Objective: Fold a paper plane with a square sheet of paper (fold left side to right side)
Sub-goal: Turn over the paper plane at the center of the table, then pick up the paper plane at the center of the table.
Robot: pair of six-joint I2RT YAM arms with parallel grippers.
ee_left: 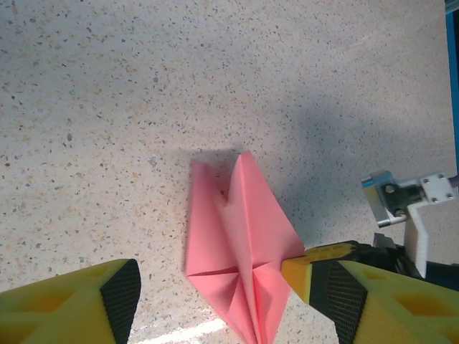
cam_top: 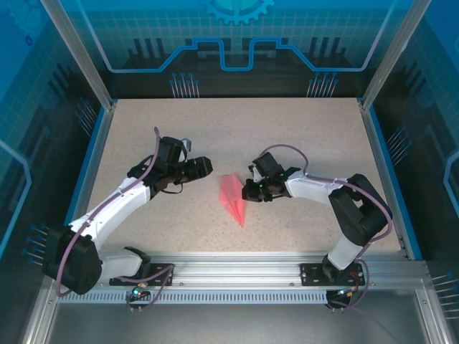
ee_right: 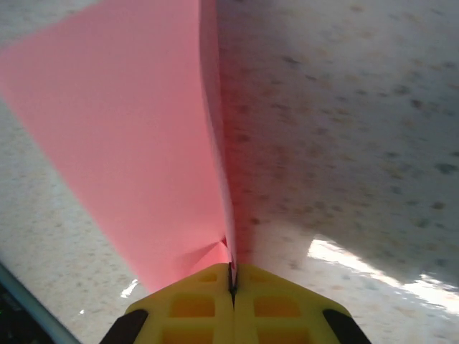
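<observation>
The plane (cam_top: 231, 197) lay near the middle of the desk (cam_top: 301, 129), its nose toward the near edge. The right gripper (cam_top: 247, 191) was closed on the plane's right edge, its yellow fingers (ee_right: 186, 308) pressed together over the pink paper. The left gripper (cam_top: 204, 167) hovered left of the plane, toward the far edge, with its jaws wide apart and nothing between them.

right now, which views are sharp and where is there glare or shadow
Top external: sharp and evenly lit, paper plane clear. Left wrist: speckled table crisp, soft shadow right of the paper plane, a glare streak at the bottom edge. Right wrist: table speckle blurred, a bright glare patch lower right.
</observation>
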